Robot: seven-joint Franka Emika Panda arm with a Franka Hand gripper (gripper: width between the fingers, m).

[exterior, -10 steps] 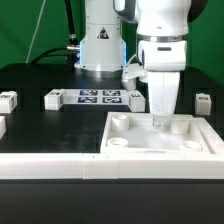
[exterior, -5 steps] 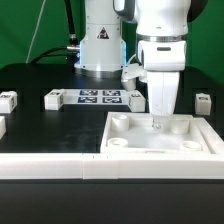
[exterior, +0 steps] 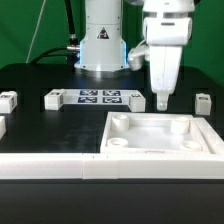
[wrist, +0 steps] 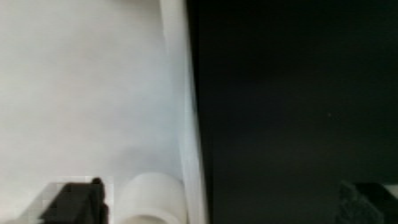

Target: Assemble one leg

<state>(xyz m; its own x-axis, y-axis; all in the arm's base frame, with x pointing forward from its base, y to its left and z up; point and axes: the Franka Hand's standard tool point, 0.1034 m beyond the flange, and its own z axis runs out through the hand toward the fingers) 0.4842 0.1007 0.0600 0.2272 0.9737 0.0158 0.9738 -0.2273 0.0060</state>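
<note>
Noting tool (exterior: 160,103) released and empty above far edge of square panel (exterior: 150,140); nearest leg (exterior: 137,97) on bench (exterior: 60,125) just beyond that edge. Centre over leg, square tool to flat sides, sink low before clenching.

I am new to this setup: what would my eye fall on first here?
The white arm's pincer hangs open over an edge of the large white square panel with round corner holes. Behind it, small white tagged leg blocks flank the flat white marker board.
</note>
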